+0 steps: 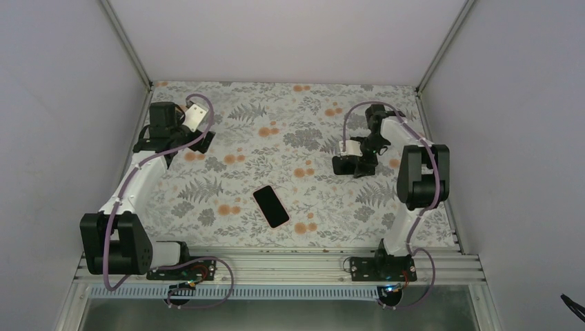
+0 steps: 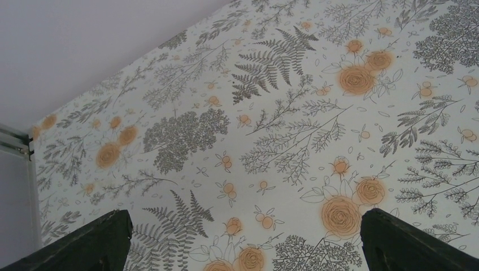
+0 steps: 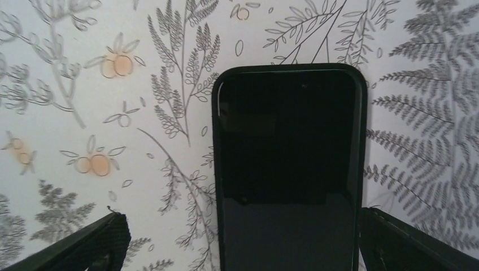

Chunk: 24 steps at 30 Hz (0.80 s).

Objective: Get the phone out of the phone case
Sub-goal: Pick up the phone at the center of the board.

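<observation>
The phone (image 1: 270,205) lies face up and slanted on the flowered cloth near the middle front, its dark screen blank. Its phone case (image 3: 215,169) shows as a thin pinkish rim around the screen (image 3: 288,169). My right gripper (image 1: 345,165) hovers right of and behind the phone. In the right wrist view the right gripper (image 3: 242,214) is open, and a second phone appears between its fingertips (image 3: 116,226), untouched. My left gripper (image 1: 203,141) is far off at the back left. In the left wrist view the left gripper (image 2: 244,214) is open over bare cloth.
White walls close in the cloth (image 1: 290,138) on the left, back and right, with metal posts in the back corners. An aluminium rail (image 1: 276,262) carrying both arm bases runs along the near edge.
</observation>
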Each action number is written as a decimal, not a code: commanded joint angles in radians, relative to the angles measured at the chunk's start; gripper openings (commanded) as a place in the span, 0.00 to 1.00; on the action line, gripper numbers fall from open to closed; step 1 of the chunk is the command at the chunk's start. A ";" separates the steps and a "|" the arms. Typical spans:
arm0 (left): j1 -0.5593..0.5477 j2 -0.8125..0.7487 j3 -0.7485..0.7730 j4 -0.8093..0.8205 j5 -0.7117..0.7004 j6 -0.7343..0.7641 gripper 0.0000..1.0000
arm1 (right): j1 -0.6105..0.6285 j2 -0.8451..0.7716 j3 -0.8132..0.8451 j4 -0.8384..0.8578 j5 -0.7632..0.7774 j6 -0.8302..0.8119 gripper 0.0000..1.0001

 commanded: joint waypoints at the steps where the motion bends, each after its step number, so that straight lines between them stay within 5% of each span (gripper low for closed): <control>1: 0.006 0.002 -0.026 0.002 0.006 0.022 1.00 | 0.016 0.064 0.028 0.061 0.058 -0.045 1.00; 11: 0.008 0.021 -0.053 -0.004 0.030 0.042 1.00 | 0.020 0.151 0.020 0.234 0.118 -0.020 1.00; 21: 0.006 0.041 -0.055 -0.019 0.069 0.068 1.00 | 0.020 0.188 0.006 0.191 0.229 -0.022 1.00; 24: 0.002 0.049 -0.027 -0.081 0.128 0.091 1.00 | 0.021 0.162 -0.041 0.211 0.243 -0.036 0.86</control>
